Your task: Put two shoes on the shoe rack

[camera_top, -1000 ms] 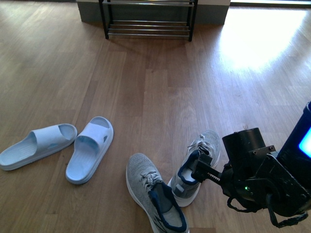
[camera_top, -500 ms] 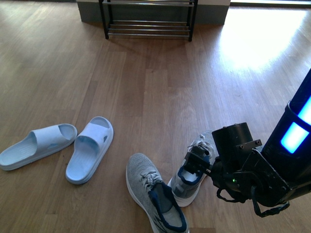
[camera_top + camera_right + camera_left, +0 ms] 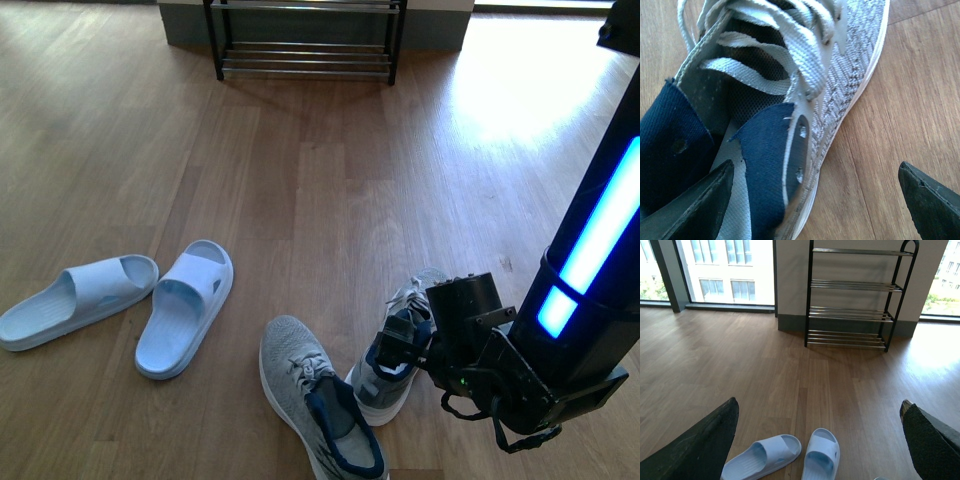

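At the far left of the front view lies one pale blue slide [image 3: 78,298], and the second slide [image 3: 186,306] lies just beside it. Both rest flat on the wooden floor [image 3: 300,190], well away from any arm, so they seem to wait for a later step.

The left gripper [image 3: 818,404] shows only in its own wrist view. Its fingers are spread wide, it holds nothing, and it faces the shoe rack [image 3: 850,286] from a distance, so I judge it is parked.

More to the middle, the near sneaker [image 3: 312,405] lies close to the lower edge of the picture. Its toe points away from the robot, and its side almost touches the far sneaker [image 3: 425,290].

At the right, the right gripper [image 3: 402,345] is low over the heel opening of the far sneaker. In the right wrist view its fingers are spread. One finger [image 3: 705,200] is over the navy lining and the other finger [image 3: 930,195] is over bare floor, with the shoe's side wall between them. It is not yet pinching, and I judge it is preparing to grasp this wall.

The rack stands at the far edge, all its tiers empty. The floor between is open, giving free room to carry a shoe there.
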